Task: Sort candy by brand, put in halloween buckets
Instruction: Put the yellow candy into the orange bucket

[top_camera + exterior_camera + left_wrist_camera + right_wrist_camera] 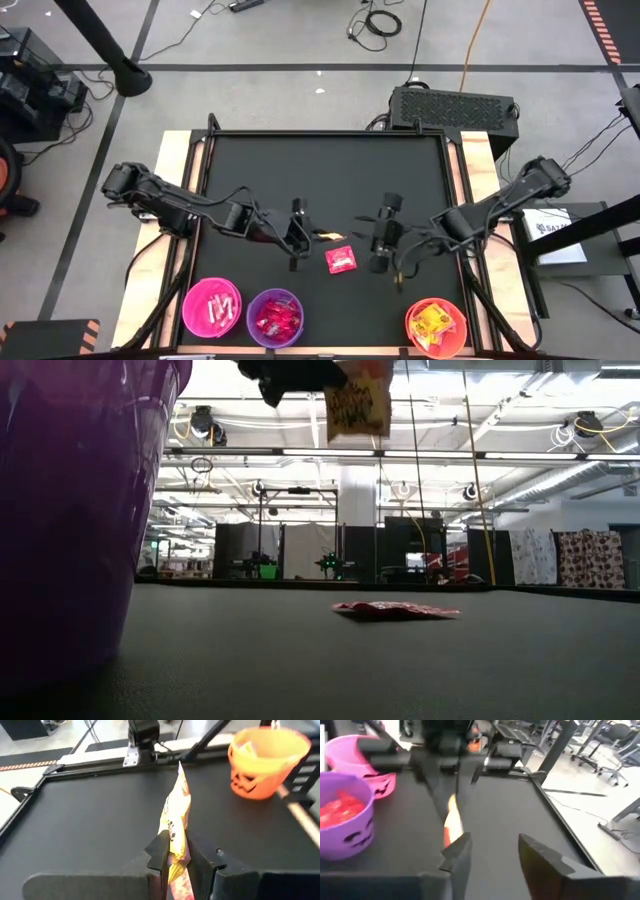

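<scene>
Left hand (177,857): clamped on yellow candy packet (176,820), raised above mid-tabletop (320,170).
Right hand (492,850): fingers apart, empty, just beside.
Red packet (340,259): flat on tabletop.
Orange bucket (437,327): near-right corner.
Risk: edge grip; packet could slip in transit.

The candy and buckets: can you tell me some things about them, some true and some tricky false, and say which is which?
1. The left hand holds a yellow candy packet. True.
2. A red candy packet lies on the black table. True.
3. The orange bucket holds red candy. False: its candy is yellow.
4. The purple bucket stands between the pink bucket and the orange one. True.
5. The right hand grips the red packet. False: its fingers are open and hold nothing.
</scene>
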Controlling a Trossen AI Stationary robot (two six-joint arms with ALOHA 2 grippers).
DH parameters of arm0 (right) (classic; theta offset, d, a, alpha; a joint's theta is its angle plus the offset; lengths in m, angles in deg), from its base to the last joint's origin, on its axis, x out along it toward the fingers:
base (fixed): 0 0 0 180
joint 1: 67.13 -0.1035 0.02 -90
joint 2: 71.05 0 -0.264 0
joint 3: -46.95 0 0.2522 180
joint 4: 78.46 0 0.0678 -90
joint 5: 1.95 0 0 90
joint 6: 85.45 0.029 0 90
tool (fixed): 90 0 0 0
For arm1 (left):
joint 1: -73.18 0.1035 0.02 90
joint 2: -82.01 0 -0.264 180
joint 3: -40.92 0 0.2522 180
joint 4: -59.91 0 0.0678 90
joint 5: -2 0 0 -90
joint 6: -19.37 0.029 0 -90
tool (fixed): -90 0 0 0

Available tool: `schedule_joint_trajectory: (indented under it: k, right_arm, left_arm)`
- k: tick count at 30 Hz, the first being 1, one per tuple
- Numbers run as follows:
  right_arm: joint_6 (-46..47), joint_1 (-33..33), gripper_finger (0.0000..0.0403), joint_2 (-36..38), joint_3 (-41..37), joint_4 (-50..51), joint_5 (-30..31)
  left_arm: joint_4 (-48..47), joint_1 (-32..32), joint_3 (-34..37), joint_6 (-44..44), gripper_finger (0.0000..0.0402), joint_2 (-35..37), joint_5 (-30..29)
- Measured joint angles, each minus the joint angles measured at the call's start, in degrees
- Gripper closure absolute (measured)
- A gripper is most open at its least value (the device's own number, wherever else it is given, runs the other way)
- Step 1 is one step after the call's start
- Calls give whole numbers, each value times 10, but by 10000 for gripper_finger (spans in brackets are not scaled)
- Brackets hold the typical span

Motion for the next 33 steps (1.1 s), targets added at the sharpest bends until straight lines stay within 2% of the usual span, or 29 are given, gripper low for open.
schedule_joint_trajectory:
  k: [4, 8, 13, 19, 29, 33]
  right_arm:
    - [14, -19, 213, 25, 0, 46, -1]
    - [20, -24, 196, 34, -4, 81, 1]
    - [32, -24, 197, 34, -40, 77, -5]
    - [45, -24, 199, 34, -60, 78, -4]
    - [45, -24, 200, 34, -60, 80, -4]
    - [41, -24, 200, 34, -60, 82, -4]
  left_arm:
    - [2, 0, 0, -47, 344, 30, 1]
    - [25, 4, 0, -65, 344, 74, -4]
    - [80, 13, 0, -34, 344, 132, -33]
    - [89, 12, 0, -1, 344, 169, -25]
    - [107, 9, 27, -1, 344, 172, -9]
    - [107, 8, 27, 83, 344, 171, -3]
